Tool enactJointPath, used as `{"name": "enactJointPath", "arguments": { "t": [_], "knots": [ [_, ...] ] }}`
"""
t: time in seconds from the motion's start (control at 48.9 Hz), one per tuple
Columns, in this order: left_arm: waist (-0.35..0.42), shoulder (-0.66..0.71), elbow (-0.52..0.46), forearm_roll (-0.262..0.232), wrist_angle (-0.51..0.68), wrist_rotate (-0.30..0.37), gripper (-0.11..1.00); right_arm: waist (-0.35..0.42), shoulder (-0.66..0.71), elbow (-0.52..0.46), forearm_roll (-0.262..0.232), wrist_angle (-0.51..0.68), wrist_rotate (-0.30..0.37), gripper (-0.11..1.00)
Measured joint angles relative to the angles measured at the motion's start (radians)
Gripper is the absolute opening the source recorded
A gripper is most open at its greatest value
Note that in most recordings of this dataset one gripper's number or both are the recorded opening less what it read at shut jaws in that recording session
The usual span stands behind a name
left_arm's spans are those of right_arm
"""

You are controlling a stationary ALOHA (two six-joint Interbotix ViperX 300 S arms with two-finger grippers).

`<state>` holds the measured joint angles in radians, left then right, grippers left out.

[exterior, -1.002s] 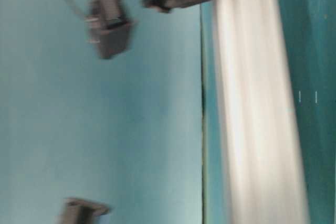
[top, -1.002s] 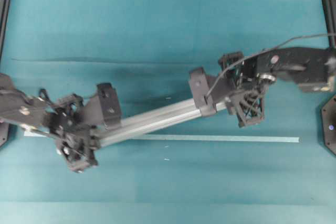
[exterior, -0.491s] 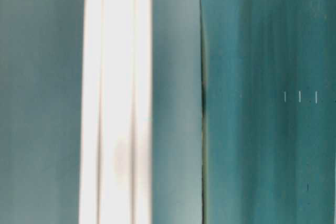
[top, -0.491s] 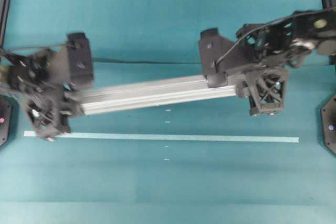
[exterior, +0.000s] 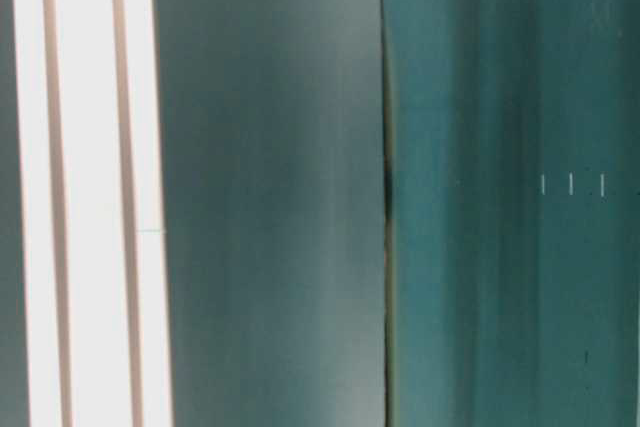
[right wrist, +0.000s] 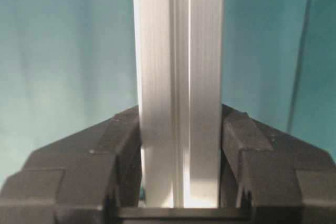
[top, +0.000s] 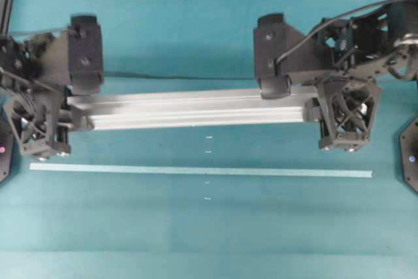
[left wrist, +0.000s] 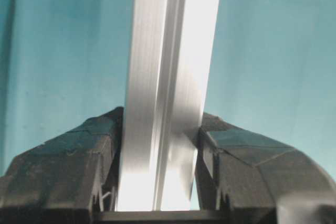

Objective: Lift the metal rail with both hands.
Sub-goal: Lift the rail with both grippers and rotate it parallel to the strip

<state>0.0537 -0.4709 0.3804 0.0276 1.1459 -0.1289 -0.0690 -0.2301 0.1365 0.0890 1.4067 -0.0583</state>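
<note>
**Rail Held at Both Ends**

Above the teal surface (top: 209,240), the metal rail (top: 189,108) hangs nearly level. Left gripper (left wrist: 160,179) fingers (left wrist: 79,166) pinch its left end; right gripper (right wrist: 181,182) fingers (right wrist: 89,166) pinch the right end. A pale tape strip (top: 196,171) lies below it.

- Your overhead camera looks straight down on the teal table (top: 215,227), taking in nearly its full width.
- Your table-level camera sits low and close, turned sideways.
- Each wrist camera peers along the long grooved silver aluminium rail (top: 189,109) between its black gripper fingers (left wrist: 63,166), very near; all four views share that rail.
</note>
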Motion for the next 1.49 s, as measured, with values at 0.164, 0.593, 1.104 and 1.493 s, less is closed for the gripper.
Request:
{"name": "enactJointPath", "arguments": {
  "t": [0.164,0.593,1.104,1.493],
  "knots": [
    [0.002,0.014,-0.063,0.000,0.043,0.002,0.32,0.011,-0.008,-0.002,0.000,0.003,0.044,0.38],
    [0.017,0.103,-0.383,0.000,0.232,0.067,0.32,0.025,-0.034,-0.229,0.000,0.189,0.118,0.38],
    [0.026,0.218,-0.723,-0.002,0.456,0.077,0.32,0.025,-0.012,-0.423,-0.038,0.273,0.123,0.38],
    [0.028,0.236,-0.758,0.000,0.463,0.077,0.32,0.025,-0.011,-0.422,-0.044,0.275,0.123,0.38]
  ]
}}
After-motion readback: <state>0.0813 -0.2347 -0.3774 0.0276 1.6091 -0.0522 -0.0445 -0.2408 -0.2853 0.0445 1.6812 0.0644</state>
